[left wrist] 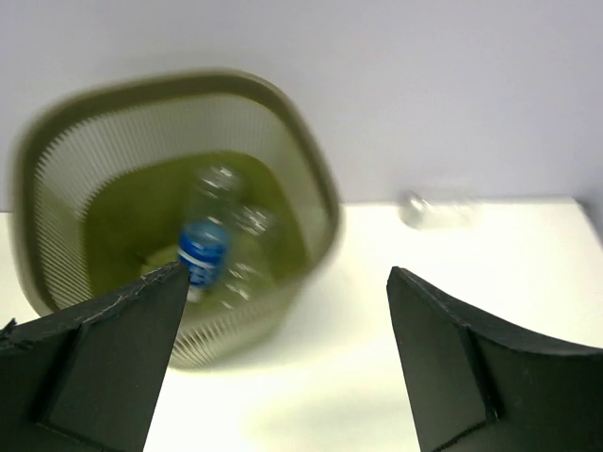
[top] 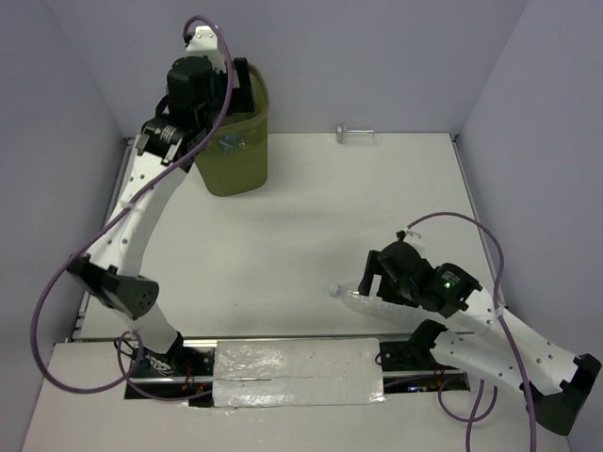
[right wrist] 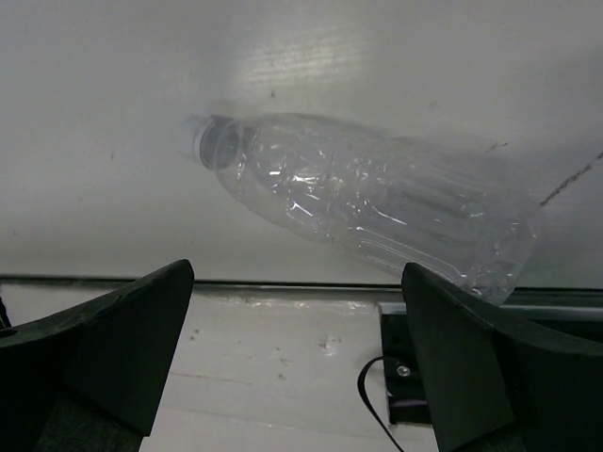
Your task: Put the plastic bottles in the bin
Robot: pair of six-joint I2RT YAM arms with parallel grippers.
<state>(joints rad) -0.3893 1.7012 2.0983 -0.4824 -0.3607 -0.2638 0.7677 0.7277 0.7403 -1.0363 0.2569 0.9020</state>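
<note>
- Lying in the bin (left wrist: 104,160): at least two bottles (left wrist: 221,245); that part is done.
- Left on the table (top: 311,207): a near bottle (right wrist: 367,202) at the front edge and a far bottle (top: 356,135) by the back wall.
- Left fingers (left wrist: 104,367): released and empty, over the bin.
- Right fingers (right wrist: 113,339): released, poised over the near bottle; grasp not yet made.

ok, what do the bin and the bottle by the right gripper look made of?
Bin: probably moulded plastic, matte olive green; fine slatted mesh walls under a thick rim, light passing through. Bottle: thin clear plastic, glossy; the table shows through it, with sharp highlights and crumpled creases.
</note>
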